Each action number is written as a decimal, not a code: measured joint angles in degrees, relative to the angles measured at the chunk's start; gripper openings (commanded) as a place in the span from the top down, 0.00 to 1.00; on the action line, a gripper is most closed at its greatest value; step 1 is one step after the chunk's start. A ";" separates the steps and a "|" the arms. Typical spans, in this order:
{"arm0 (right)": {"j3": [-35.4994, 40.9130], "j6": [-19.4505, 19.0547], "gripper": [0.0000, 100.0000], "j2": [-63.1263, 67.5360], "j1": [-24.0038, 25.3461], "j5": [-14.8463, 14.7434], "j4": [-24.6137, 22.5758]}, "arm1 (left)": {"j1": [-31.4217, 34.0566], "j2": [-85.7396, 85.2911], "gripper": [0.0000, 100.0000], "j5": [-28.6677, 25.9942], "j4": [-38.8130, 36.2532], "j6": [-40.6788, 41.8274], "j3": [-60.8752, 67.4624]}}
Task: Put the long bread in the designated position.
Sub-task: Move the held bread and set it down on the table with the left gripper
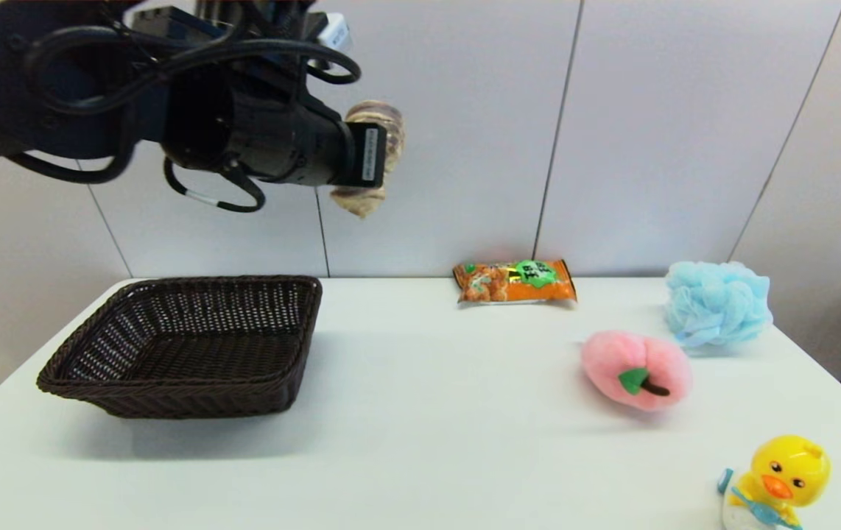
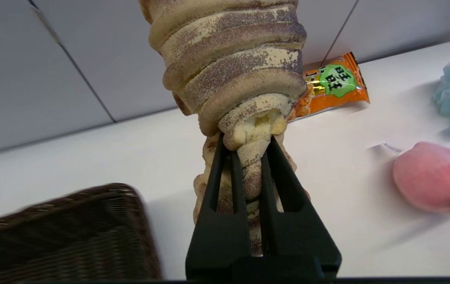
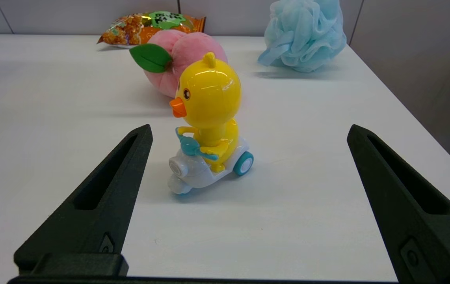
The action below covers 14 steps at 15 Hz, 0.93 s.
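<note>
So the left gripper (image 1: 380, 158) has its fingers clamped on the long bread (image 2: 233, 75), held high in the air. Next it probably lowers toward the basket (image 1: 192, 346) to the left of the fingers, then lets go. Right gripper (image 3: 244, 205) sits parked, fingers spread.

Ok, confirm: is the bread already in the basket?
No, the left gripper holds the bread in the air, above the table and beside the basket.

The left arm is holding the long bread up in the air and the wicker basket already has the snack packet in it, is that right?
Not quite. The left gripper does hold the long bread in the air, but the head view shows the snack packet lying on the table by the wall, outside the basket.
</note>
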 measured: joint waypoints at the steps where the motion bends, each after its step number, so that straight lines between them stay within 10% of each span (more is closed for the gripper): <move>1: 0.00 -0.02 0.00 0.00 0.00 -0.02 0.02 | 0.66 -2.10 1.00 -1.11 -0.04 2.12 1.33; 14: 0.00 -0.02 0.00 0.00 0.00 -0.02 0.02 | 10.34 -27.78 1.00 -19.94 -0.13 18.24 26.76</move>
